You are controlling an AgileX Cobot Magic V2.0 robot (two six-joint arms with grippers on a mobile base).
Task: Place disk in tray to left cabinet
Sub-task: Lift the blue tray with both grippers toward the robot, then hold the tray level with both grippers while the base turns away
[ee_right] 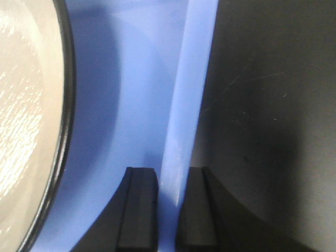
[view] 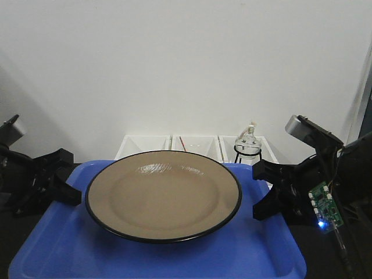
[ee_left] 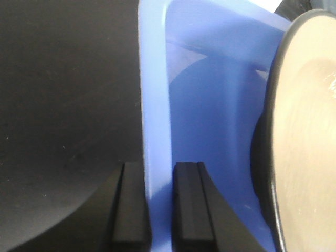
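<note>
Backdrop: plain white wall (view: 174, 58); white open-front bins (view: 145, 144) and a glass flask (view: 248, 142) stand beyond the fingers; a dark surface (ee_left: 63, 105) lies outside them.
Done so far: the disk (view: 163, 195) already lies in the tray (view: 58, 250), and both arms have hold of the tray.
Left to do: carrying it to the cabinet, which no view shows.
Left gripper (ee_left: 159, 168): fingers (ee_left: 189, 205) clamped on the tray's left rim, one either side.
Right gripper (ee_right: 168, 170): clamped likewise on the right rim.
Disk's place: between the two grippers, just inward of each inner finger, apart from them.
Disk's look: round, shallow, glossy tan with a thin black rim, nearly as wide as the tray.
</note>
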